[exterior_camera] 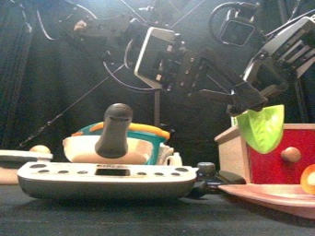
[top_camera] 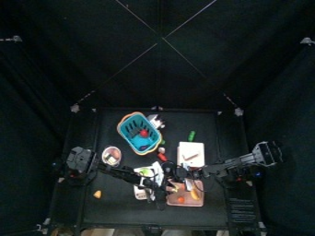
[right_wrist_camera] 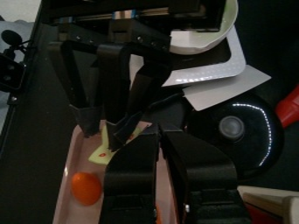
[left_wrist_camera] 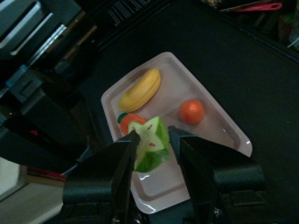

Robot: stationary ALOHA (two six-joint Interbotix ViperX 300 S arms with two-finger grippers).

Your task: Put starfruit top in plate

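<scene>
My left gripper [left_wrist_camera: 153, 140] is shut on the starfruit top [left_wrist_camera: 149, 150], a green and yellow wedge, and holds it above the salmon-pink plate [left_wrist_camera: 219, 133]. The plate carries a banana [left_wrist_camera: 142, 87], an orange round fruit [left_wrist_camera: 193, 111] and a red piece [left_wrist_camera: 131, 123]. In the front view the starfruit top [exterior_camera: 261, 127] hangs from the left gripper [exterior_camera: 250, 103] above the plate [exterior_camera: 277, 195] at the right. The right wrist view shows the starfruit top [right_wrist_camera: 117, 140] just beyond my right gripper [right_wrist_camera: 160, 144], whose jaws stand close together and empty over the plate [right_wrist_camera: 87, 162].
A grey toy stove with a dark-handled pan [exterior_camera: 110, 180] lies at the table's front. A teal basket [top_camera: 138, 129] stands behind it. A red and wooden box [exterior_camera: 281, 152] stands at the right behind the plate. A white board [right_wrist_camera: 216, 70] and a black disc [right_wrist_camera: 239, 127] lie near the plate.
</scene>
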